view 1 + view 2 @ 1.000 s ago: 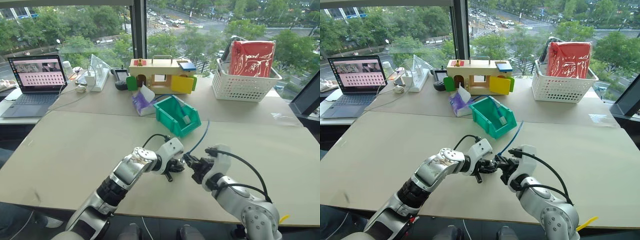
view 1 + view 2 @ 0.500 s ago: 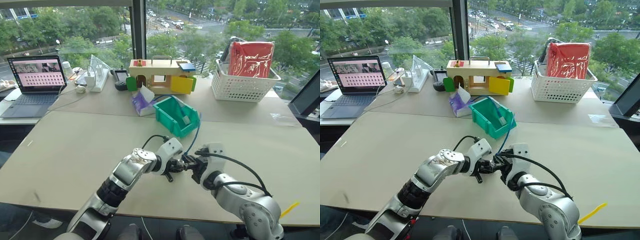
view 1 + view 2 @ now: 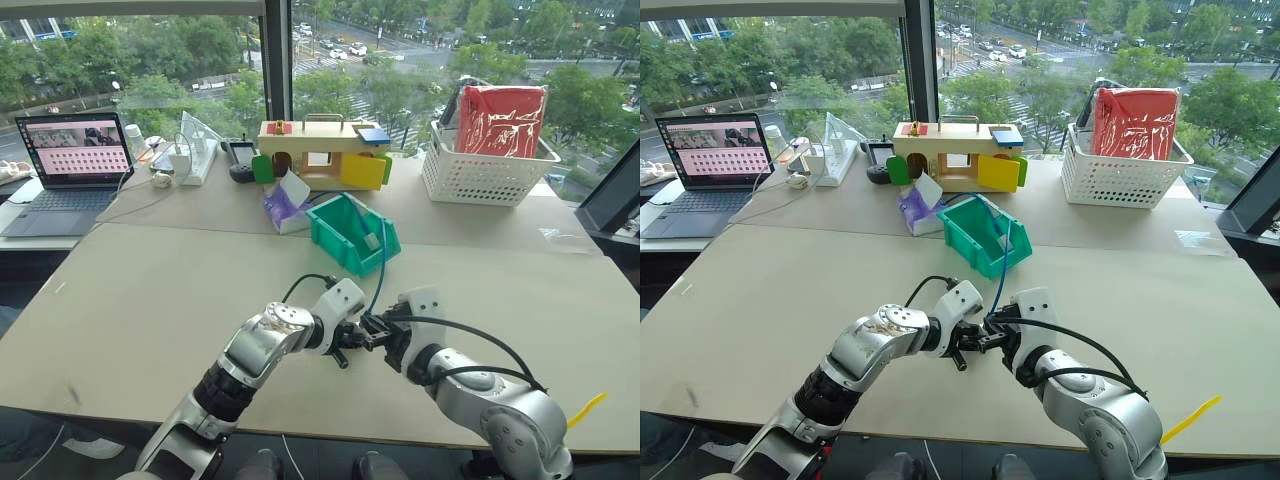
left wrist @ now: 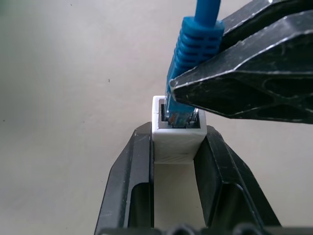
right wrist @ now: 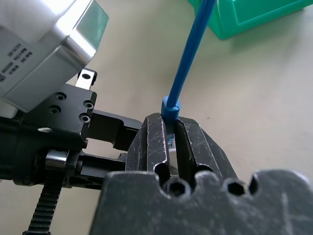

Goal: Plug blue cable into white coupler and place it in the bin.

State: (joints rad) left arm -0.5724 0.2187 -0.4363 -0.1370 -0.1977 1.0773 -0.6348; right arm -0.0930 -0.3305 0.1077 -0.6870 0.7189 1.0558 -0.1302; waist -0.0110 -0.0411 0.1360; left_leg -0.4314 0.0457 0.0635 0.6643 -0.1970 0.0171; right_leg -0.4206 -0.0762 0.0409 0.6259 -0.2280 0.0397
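Grippers meet low over the near table [image 3: 140, 300], tip to tip, just above its surface. Left gripper [image 4: 176, 147] has its two fingers clamped on the sides of the coupler [image 4: 177, 137], which sits between them with its socket facing the other arm. Right gripper [image 5: 171, 132] is squeezed tight on the ribbed boot of the cable [image 3: 381, 262], right behind the plug. From the left wrist camera the plug tip sits inside the socket mouth, tilted a little rather than square; how deep it has gone I cannot tell.

From the pinched end the cable rises in a gentle curve away from the robot, and its far end reaches the bin [image 3: 333, 237]. Whether that end lies inside the bin or only over its edge is hard to say. The bin stands on the table beyond the grippers, near them but apart, turned at an angle.

Farther back, on the second table by the window, stand a white basket [image 3: 485, 172] with a red bag [image 3: 502, 116] in it, a wooden toy house [image 3: 322, 152], a tissue pack [image 3: 285, 202] just beside the bin, and an open laptop [image 3: 62, 170] on the left.
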